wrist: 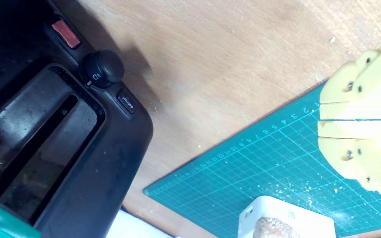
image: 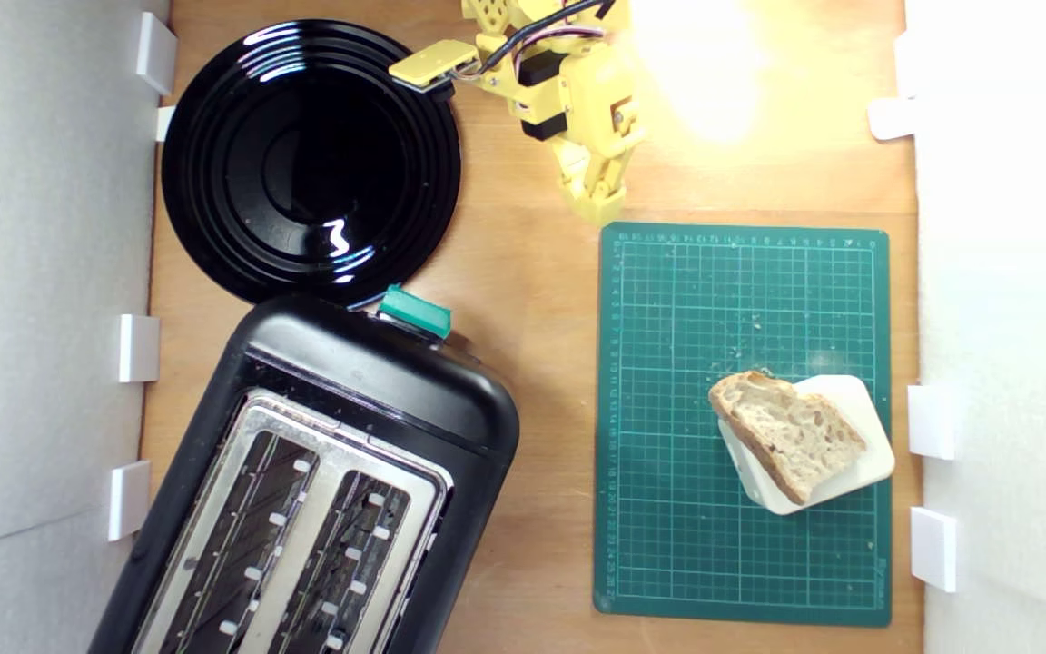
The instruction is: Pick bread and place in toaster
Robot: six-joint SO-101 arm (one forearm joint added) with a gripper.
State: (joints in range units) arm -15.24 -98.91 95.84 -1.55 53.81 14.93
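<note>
- Closed on nothing, the jaws of the yellow gripper (wrist: 322,119) met with only a hairline seam between them in the wrist view.
- Seen in the exterior view, the gripper (image: 597,211) pointed at the near edge of the green cutting mat (image: 668,509), its tips just short of that mat's corner and not touching it.
- Bread (image: 786,430), a roughly triangular slice with pale holey crumb and brown crust, lay on the cream rounded box (image: 859,404), well apart from the gripper.
- That box sat on the cutting mat, toward the mat's edge at the exterior view's right; crumbs were scattered on the mat near it.
- Across bare wooden tabletop (image: 541,300) from the mat stood the black toaster (image: 378,381), its silver top plate (image: 323,436) showing two open slots with no bread in them.
- A green lever knob (image: 415,312) stuck out of the toaster's end facing the glossy black plate (image: 310,159).
- White blocks (image: 138,348) lined the tabletop's edge beside the toaster.
</note>
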